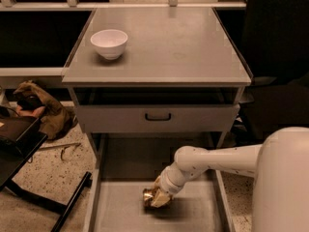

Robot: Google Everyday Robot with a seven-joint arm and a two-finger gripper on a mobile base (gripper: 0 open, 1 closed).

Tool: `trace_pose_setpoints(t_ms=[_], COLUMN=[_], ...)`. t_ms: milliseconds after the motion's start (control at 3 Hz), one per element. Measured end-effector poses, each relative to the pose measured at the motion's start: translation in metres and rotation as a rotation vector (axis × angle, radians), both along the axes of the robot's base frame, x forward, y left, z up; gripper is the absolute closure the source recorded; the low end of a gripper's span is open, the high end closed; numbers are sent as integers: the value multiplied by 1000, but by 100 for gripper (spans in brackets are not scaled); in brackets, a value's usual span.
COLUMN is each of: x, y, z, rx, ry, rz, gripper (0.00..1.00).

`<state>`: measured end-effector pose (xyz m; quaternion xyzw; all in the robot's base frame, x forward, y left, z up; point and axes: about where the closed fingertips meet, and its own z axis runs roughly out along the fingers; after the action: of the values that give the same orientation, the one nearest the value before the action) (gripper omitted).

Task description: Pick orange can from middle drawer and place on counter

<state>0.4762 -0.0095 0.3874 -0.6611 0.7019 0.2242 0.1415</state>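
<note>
The orange can (pixel 153 198), small, dented and shiny gold-brown, lies on the floor of the open middle drawer (pixel 120 211) at the bottom of the camera view. My gripper (pixel 159 193) reaches down into the drawer from the right on the white arm and sits right on the can, covering its right side. The counter (pixel 164 47) is the broad grey top of the cabinet above.
A white bowl (pixel 109 43) stands on the counter's left rear. A closed grey drawer front with a black handle (pixel 158 116) sits just above the open drawer. A brown cloth (pixel 38 108) and black furniture legs (pixel 58 209) lie on the floor at left.
</note>
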Motion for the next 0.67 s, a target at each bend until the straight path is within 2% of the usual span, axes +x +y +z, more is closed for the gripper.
trace_pose_setpoints(t_ms=[333,667], x=[6,13], y=[5,24], z=[54,124], rx=[1,-35], ry=[-47,-122], rz=[-11,22], gripper=[100,100])
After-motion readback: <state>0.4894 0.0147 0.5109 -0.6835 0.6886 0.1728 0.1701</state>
